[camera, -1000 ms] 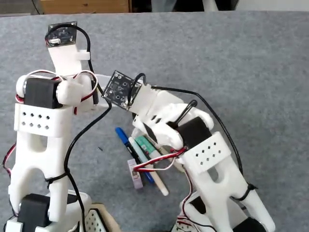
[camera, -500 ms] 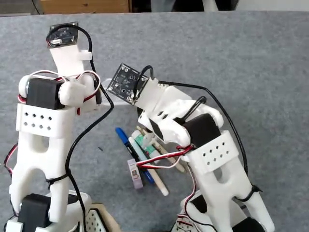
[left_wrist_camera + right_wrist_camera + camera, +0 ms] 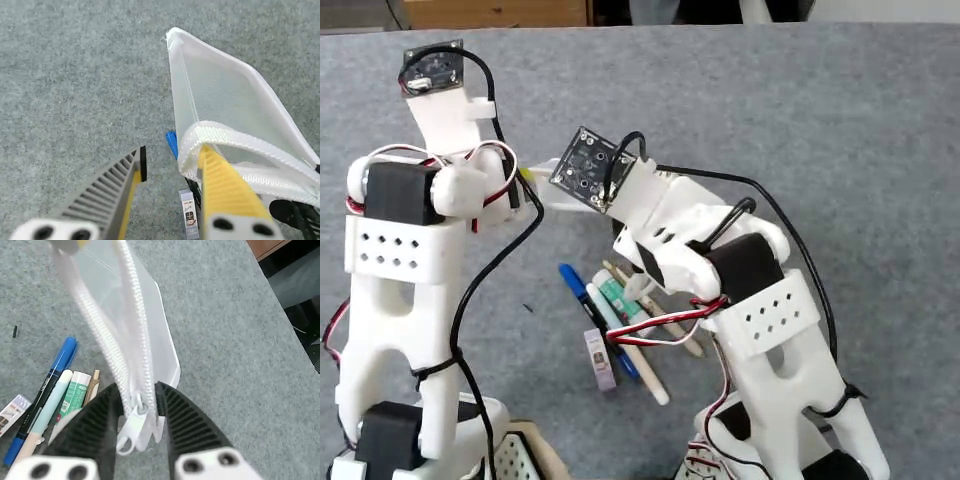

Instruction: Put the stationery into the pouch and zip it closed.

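Pinching pouch zipper between right fingers.

The table is covered all over with a grey, felt-like cloth, fine and mottled in its nap. It is lit evenly from above, so shadows on it are soft and short. In the high view a light brown wooden board stands along the far edge, perhaps the side of a piece of furniture, with a dark gap next to it. In the right wrist view the cloth ends at a straight edge, and beyond it are a brown wooden corner and a dim, shadowed space.
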You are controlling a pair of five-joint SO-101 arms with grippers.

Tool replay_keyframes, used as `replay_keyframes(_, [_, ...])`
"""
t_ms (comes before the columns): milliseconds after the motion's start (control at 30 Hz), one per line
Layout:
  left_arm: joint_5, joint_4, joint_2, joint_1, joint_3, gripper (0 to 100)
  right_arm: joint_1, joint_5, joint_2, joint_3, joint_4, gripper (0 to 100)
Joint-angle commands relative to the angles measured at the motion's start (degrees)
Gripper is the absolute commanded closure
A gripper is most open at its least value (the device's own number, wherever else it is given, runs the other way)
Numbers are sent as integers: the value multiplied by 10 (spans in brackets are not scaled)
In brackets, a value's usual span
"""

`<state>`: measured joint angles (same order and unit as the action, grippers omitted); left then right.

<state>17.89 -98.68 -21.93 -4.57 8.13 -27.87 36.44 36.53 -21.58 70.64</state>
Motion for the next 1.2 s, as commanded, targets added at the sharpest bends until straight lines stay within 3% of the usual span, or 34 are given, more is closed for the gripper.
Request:
replay_keyframes(0, [1,31,1,-1,9,798,1,-7,3,31,1,986])
replay_keyframes(267, [0,49,38,-2,-7,798,0,-5,3,47,25,986])
replay_keyframes(467, [-2,40,39,-63,28,798,1,-5,3,53,25,986])
replay_keyframes(900, [-90,60,40,-54,53,798,-36,-2,33,64,83,986])
replay_keyframes(1167, [-94,106,40,-13,26,798,-53,-3,52,115,133,986])
